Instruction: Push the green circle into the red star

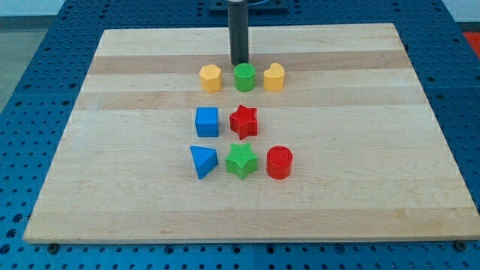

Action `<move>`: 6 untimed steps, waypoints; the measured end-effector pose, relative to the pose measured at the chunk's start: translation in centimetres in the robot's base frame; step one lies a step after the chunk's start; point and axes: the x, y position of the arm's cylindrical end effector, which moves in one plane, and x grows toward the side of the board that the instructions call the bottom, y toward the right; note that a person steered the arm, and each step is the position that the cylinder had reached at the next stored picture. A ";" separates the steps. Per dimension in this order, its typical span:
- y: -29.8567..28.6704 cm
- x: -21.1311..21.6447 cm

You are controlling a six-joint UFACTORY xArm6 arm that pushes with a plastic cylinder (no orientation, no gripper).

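The green circle (pixel 244 77) stands in the top row of blocks, between two yellow blocks. The red star (pixel 244 121) lies directly below it in the view, a short gap apart. My tip (pixel 239 63) is at the lower end of the dark rod, right at the top edge of the green circle, touching it or nearly so.
A yellow hexagon (pixel 211 78) is left of the green circle and a yellow rounded block (pixel 274 77) is right of it. A blue cube (pixel 207 121) sits left of the red star. Below are a blue triangle (pixel 202 161), a green star (pixel 241 160) and a red cylinder (pixel 279 162).
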 end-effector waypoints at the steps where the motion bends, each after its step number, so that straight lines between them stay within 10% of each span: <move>1: 1.5 3.6; 6: 14.3 6.7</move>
